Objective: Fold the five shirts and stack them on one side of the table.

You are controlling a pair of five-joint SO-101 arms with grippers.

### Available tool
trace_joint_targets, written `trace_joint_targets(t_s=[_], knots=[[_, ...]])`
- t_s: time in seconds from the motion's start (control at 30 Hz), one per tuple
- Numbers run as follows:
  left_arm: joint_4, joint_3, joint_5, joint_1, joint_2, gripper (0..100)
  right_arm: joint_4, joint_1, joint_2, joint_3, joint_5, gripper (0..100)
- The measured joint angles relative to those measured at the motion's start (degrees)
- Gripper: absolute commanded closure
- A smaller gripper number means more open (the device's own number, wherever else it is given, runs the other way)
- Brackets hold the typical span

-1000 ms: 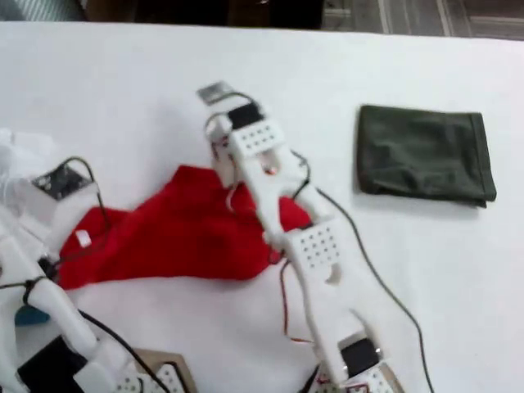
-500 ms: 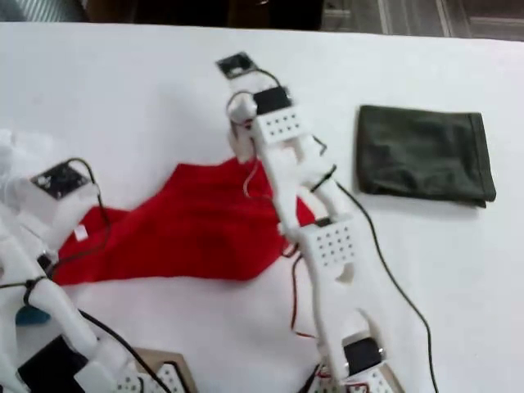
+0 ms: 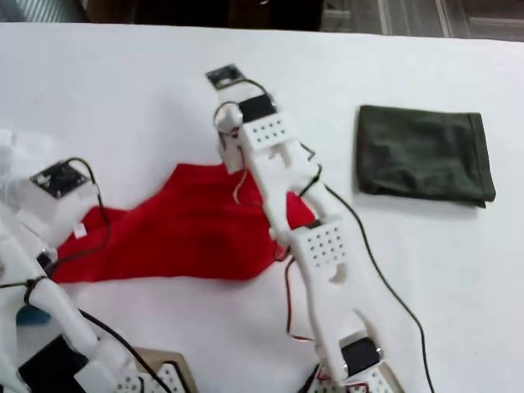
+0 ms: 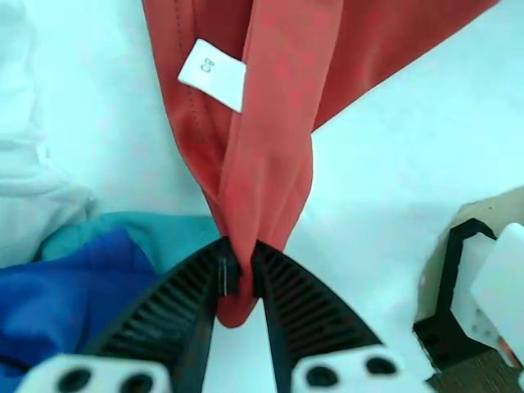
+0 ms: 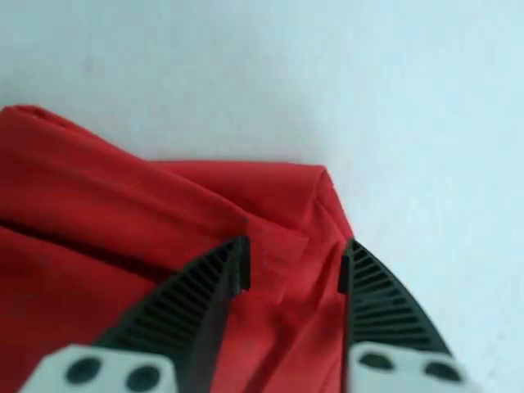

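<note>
Red shirt (image 3: pixel 188 229): lies mid-table, long axis running from 8 to 2 o'clock in the high view.
Left gripper (image 4: pixel 239 274): clamped on the bunched 8 o'clock end.
Right gripper (image 5: pixel 293 266): jaws apart, straddling the 1 o'clock corner.
Folded green shirt (image 3: pixel 422 154): at 3 o'clock, well apart.

White table (image 3: pixel 123 74) — plain, matte surface; a dark strip of room (image 3: pixel 270 12) lies beyond its far edge; a tan board (image 3: pixel 184 370) sits at its near edge.
</note>
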Motion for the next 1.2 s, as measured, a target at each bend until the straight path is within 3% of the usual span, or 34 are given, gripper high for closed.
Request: trace_joint_targets(t_s=[0.8, 1.2], knots=[[-0.1, 0.0, 0.0, 0.0, 0.0, 97, -0.1, -1.5, 0.1, 0.0, 0.0, 82.3], [-0.1, 0.0, 0.0, 0.0, 0.0, 97, -0.1, -1.5, 3.6, -0.1, 0.0, 89.1]])
